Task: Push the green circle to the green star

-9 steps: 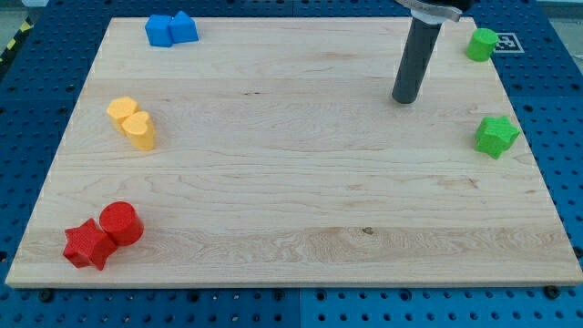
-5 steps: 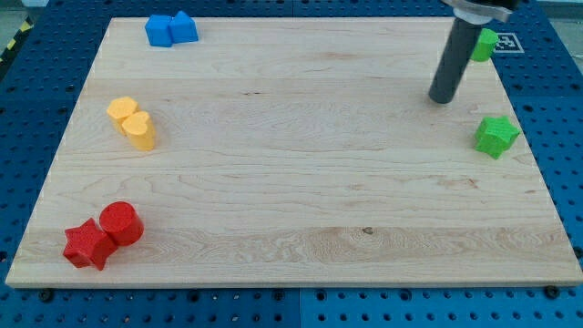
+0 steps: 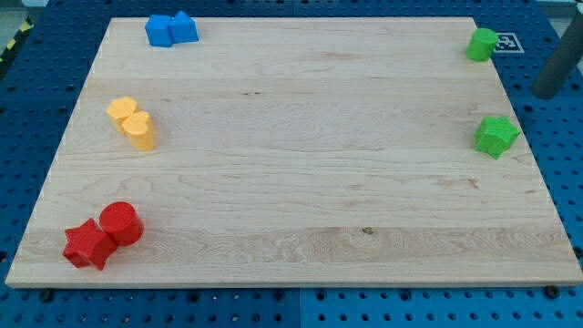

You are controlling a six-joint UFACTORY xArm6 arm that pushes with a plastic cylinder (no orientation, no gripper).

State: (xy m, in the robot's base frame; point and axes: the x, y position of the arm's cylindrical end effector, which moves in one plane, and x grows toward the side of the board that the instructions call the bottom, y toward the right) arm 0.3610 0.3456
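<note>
My tip [image 3: 547, 95] off the board [image 3: 291, 191], out past its right edge

Camera view: the dark, smooth rod ends over the blue pegboard [image 3: 556, 182], between the green circle [image 3: 482, 44] in the top right corner and the green star [image 3: 496, 136] below it, touching neither; no gripper, just a plain rod. At the view's left on pale grained wood: two blue blocks [image 3: 170, 29], two yellow blocks [image 3: 133, 122], a red star [image 3: 88, 244] against a red cylinder [image 3: 121, 223]
</note>
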